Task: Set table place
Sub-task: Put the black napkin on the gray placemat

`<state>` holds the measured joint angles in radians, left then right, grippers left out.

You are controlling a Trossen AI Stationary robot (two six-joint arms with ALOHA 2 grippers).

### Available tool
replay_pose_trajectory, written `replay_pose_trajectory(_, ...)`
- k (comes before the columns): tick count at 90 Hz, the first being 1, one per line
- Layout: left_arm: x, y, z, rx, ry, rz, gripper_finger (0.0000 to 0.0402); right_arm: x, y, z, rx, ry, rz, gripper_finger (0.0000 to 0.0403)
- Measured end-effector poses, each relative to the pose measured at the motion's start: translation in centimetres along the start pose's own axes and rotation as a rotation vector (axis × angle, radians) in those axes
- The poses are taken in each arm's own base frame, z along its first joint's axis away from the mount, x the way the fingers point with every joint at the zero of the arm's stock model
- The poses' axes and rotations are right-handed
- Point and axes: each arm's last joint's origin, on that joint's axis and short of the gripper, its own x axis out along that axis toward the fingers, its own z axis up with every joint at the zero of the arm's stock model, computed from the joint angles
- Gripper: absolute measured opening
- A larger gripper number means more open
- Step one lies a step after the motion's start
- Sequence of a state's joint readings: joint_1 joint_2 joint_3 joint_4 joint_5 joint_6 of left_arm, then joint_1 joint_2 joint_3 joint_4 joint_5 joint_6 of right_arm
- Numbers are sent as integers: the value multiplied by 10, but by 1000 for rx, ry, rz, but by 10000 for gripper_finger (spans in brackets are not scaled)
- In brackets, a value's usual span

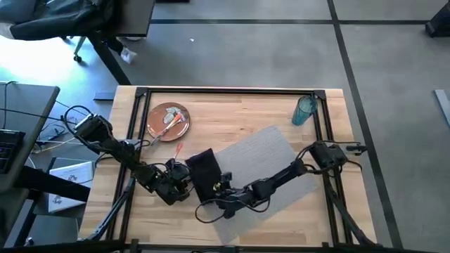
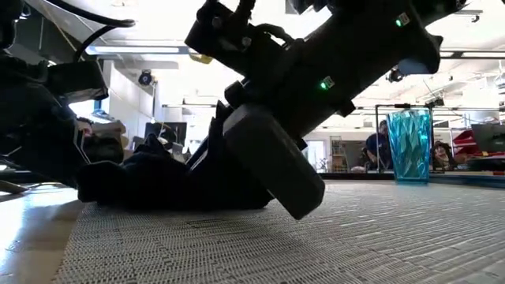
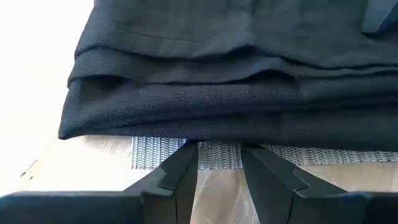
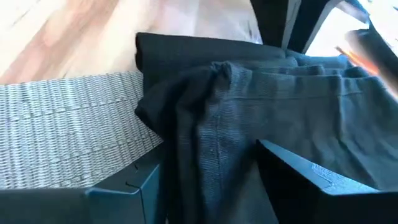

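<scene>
Black napkin [image 1: 202,171] bunched between right tool [image 1: 219,187], left tool [image 1: 184,177] alongside

Light butcher-block table [image 1: 239,116] with a black metal frame. Directly on the wood: grey woven placemat [image 1: 264,158], set askew across the middle and near side; round orange-brown plate [image 1: 169,121] toward the far left corner; teal tumbler [image 1: 304,111] upright near the far right corner, well apart from the plate. Also on the wood, an orange-handled utensil [image 1: 178,150] just off the plate's near edge, between plate and placemat; fork or knife cannot be told. Bare wood showing along the left side and far edge.
</scene>
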<state>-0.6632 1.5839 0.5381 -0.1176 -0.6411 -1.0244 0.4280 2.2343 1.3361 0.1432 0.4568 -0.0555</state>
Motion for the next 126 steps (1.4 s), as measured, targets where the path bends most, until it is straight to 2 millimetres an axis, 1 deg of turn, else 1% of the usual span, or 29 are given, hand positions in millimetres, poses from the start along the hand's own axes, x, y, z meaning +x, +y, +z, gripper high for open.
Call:
replay_pose_trajectory(5, 0, 0, 0, 3, -2, -4, 113, 0, -1, -1, 2, 10, 1, 186)
replay_pose_trajectory(10, 0, -1, 0, 1, -1, -7, 113, 0, -1, -1, -2, 16, 1, 161)
replay_pose_trajectory(15, 0, -1, 0, 2, -2, -7, 113, 0, -1, -2, -10, 20, 6, 126)
replay_pose_trajectory(25, 0, -1, 0, 2, -2, -7, 113, 0, 0, -3, -17, 27, 26, 35)
replay_pose_trajectory(30, 0, -1, 0, 2, -2, -7, 113, 0, 0, -3, -27, 27, 30, 13)
replay_pose_trajectory(39, 0, 0, 0, 2, -1, -4, 113, 0, 1, -2, -19, 28, 33, 13)
replay_pose_trajectory(51, 0, 0, 0, 2, 0, -4, 113, -4, 5, 6, -43, 74, 51, 3)
replay_pose_trajectory(70, 0, 0, 0, 2, 0, -4, 113, -18, 14, 24, -99, 186, 85, 1)
replay_pose_trajectory(82, 0, 0, 0, 2, 0, -3, 113, -28, 22, 33, -122, 214, 99, 1)
replay_pose_trajectory(100, 0, 0, 0, 3, 1, -3, 113, -38, 33, 38, -152, 219, 117, 0)
replay_pose_trajectory(114, 0, 0, 0, 3, 1, -2, 113, -39, 34, 42, -160, 213, 116, 0)
replay_pose_trajectory(126, 0, 0, 0, 2, 1, -2, 113, -41, 33, 39, -179, 246, 120, 0)
